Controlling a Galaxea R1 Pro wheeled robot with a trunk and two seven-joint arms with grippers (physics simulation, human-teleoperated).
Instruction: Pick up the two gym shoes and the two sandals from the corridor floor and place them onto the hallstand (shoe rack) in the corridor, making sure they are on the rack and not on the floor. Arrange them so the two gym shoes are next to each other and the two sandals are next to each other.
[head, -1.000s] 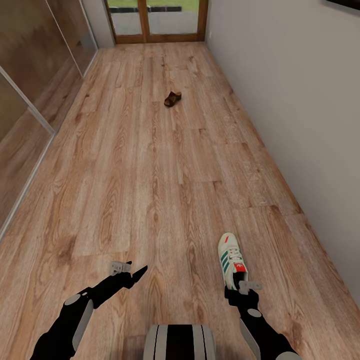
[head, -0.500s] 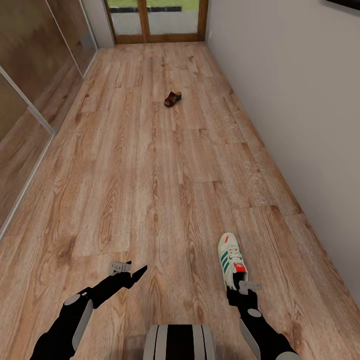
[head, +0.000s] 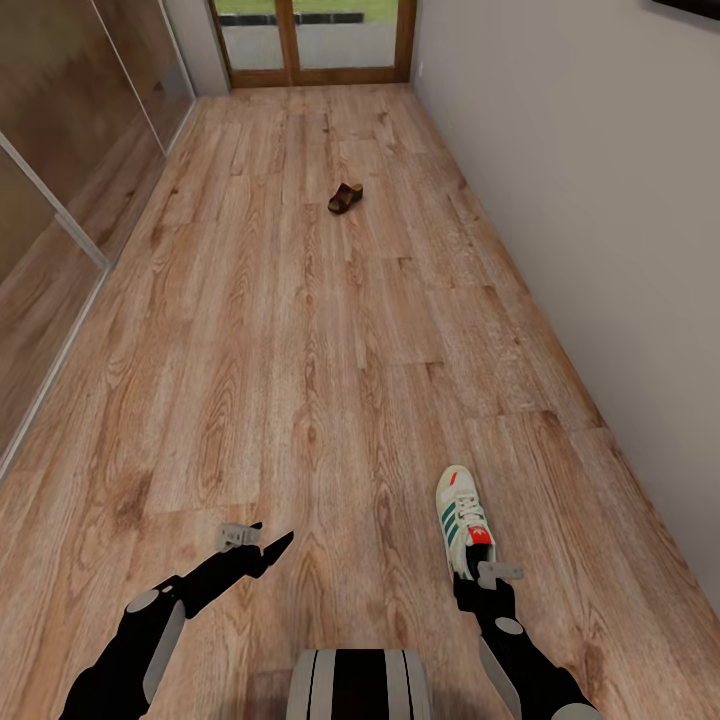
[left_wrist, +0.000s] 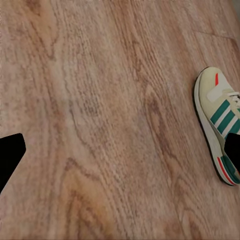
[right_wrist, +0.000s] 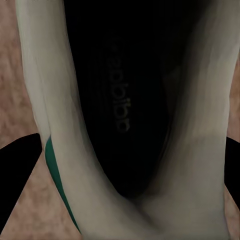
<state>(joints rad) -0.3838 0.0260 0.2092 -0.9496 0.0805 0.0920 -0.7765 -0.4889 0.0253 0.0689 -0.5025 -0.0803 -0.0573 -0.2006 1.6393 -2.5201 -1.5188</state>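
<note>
You have 1 gym shoe (head: 462, 520) lying on the corridor floor (head: 300, 380), toe pointing toward the glass door (head: 310, 40) at the corridor's far end, its heel right at your right gripper (head: 478, 590). In the right wrist view the gym shoe (right_wrist: 125, 120) is seen from above the heel: the dark insole opening sits between the 2 black fingers (right_wrist: 17, 175), which stand wide on either side of the cream heel collar, so the jaws bracket the heel; you cannot tell from these pictures whether the pads touch it. Your left gripper (head: 262, 548) hovers over bare planks well to the left of the gym shoe, holding nothing; the left wrist view shows the gym shoe (left_wrist: 217, 130) off to the side of it, with green stripes and a red accent visible, and 1 dark finger (left_wrist: 10, 157) far from the other, so that gripper stands wide. Much farther from the gym shoe, toward the glass door, 1 brown sandal (head: 345, 197) lies on the floor. The grey wall (head: 600, 250) runs along the gym shoe's right side.
</note>
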